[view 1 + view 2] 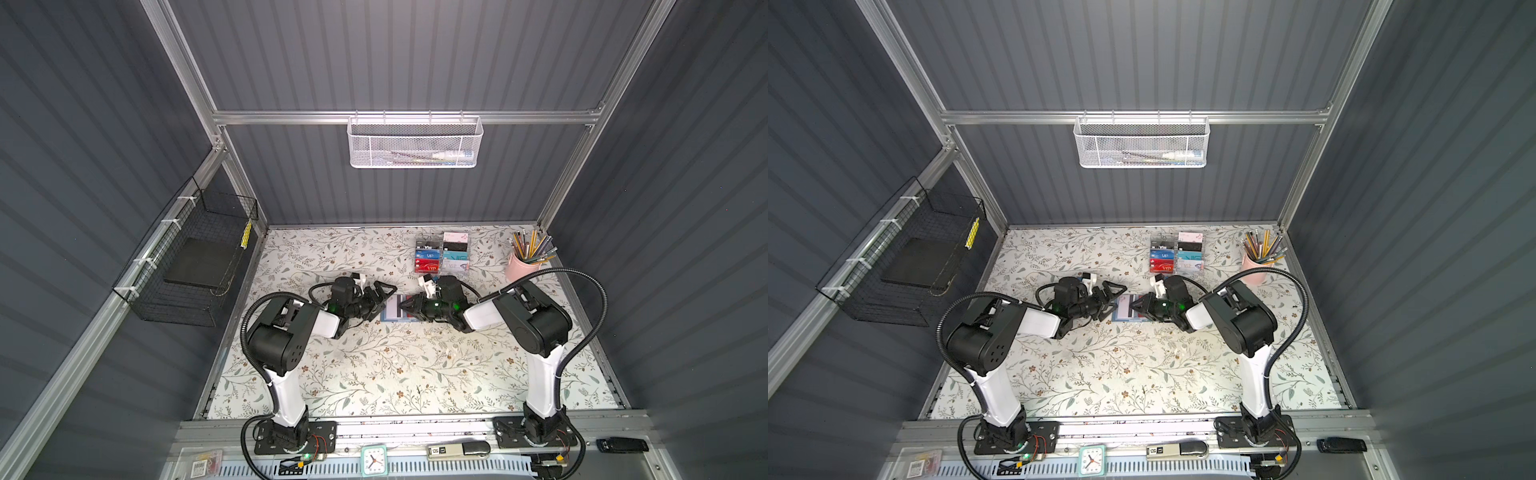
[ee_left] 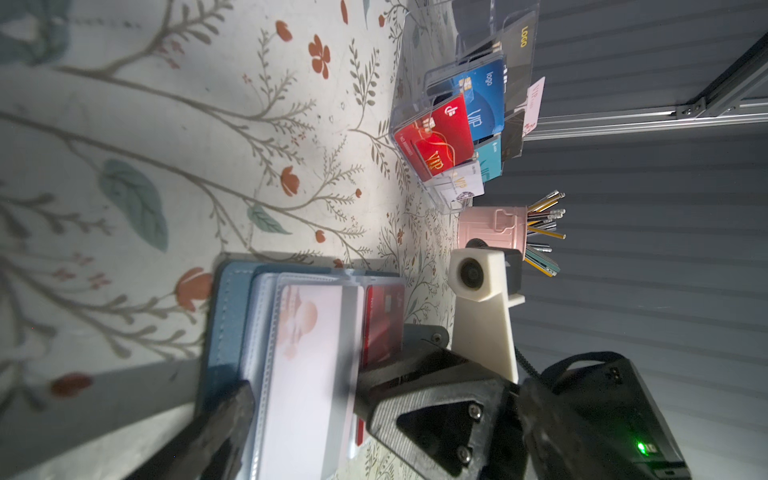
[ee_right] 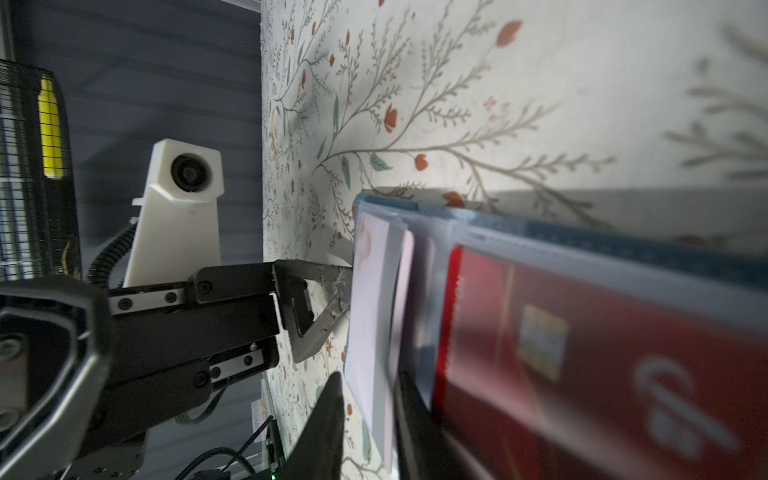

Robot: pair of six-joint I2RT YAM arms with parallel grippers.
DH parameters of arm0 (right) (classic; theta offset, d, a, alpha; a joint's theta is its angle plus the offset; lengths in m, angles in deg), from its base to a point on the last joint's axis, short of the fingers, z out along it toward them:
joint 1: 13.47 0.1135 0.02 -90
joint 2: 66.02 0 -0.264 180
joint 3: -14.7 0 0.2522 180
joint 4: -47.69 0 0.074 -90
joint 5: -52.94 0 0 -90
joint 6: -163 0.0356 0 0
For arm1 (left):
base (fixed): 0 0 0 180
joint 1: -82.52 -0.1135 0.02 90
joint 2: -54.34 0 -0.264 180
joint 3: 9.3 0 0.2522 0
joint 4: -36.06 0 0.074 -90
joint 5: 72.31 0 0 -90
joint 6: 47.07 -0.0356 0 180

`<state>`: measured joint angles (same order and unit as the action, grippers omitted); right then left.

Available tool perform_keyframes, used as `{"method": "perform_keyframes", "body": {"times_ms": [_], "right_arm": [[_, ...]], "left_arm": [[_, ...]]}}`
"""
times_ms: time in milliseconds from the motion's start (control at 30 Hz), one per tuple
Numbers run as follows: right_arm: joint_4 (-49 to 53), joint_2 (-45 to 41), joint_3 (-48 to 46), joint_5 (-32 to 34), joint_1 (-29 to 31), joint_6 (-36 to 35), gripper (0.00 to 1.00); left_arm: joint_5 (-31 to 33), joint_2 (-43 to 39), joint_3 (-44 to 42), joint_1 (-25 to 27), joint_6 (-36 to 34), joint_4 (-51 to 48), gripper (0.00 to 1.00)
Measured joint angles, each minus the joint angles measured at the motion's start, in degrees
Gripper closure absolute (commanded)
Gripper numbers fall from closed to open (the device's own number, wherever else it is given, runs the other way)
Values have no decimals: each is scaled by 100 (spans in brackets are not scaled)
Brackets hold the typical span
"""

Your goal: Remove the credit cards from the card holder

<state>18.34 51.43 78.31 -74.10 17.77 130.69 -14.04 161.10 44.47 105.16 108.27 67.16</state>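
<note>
straddling: right gripper (image 3: 370, 376), jaws narrowed to either side of a white card (image 2: 307, 353) at its edge; whether they clamp it i cannot tell
just beside its fingers: red card (image 3: 582, 374), in a clear sleeve
under both cards: card holder (image 2: 224, 324), lying open on the floral table (image 1: 374, 374)
facing it across the holder: left gripper (image 1: 387, 301), jaws spread wide, holding nothing, one finger at the holder's edge
beyond the right gripper: clear card rack (image 2: 449, 124), then pink pencil cup (image 1: 517, 266)
</note>
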Motion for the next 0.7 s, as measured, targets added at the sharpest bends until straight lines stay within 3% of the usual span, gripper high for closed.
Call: {"method": "perform_keyframes", "body": {"times_ms": [200, 700], "right_arm": [[-431, 111, -2, -164, 7, 155, 75], [-306, 116, 44, -179, -13, 7, 85]], "left_arm": [[4, 4, 0, -9, 2, 7, 0], [-11, 85, -50, -9, 4, 260, 0]]}}
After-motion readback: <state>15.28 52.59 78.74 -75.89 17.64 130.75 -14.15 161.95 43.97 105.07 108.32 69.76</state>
